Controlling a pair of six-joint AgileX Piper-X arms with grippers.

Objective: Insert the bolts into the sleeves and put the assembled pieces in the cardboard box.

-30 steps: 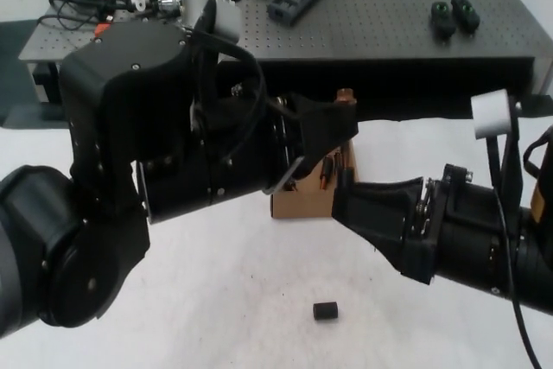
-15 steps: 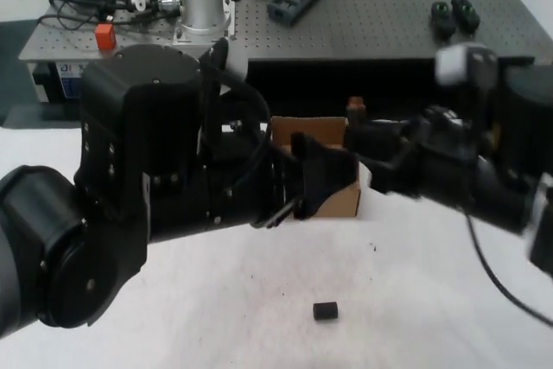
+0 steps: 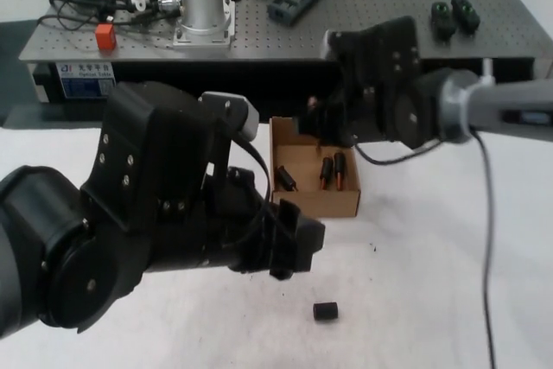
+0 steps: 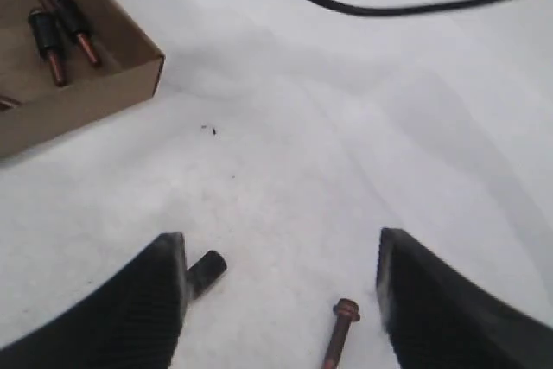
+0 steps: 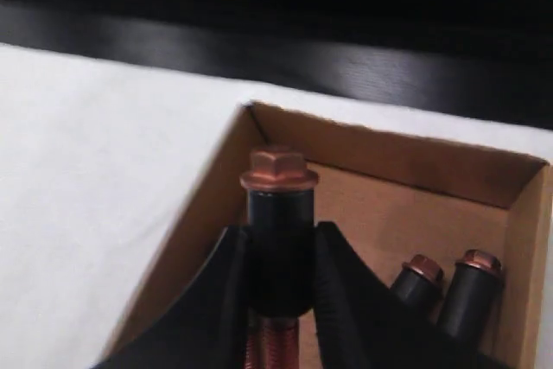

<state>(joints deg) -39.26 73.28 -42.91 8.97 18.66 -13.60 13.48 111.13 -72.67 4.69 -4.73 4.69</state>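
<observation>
The white, softly creased tabletop (image 3: 432, 300) carries an open brown cardboard box (image 3: 315, 206) toward its far edge, at 12 o'clock in the high view. A short black cylindrical sleeve (image 3: 325, 310) lies on its side at 6 o'clock from the box, well apart. A copper-coloured flanged bolt (image 4: 340, 334) lies flat near the sleeve, not touching it.

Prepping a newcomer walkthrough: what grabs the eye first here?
The right gripper is shut on a bolt in its sleeve above the cardboard box, where finished pieces already lie. Nearer the camera, the left gripper, open, hangs over a loose bolt and a loose sleeve on the white cloth.
</observation>
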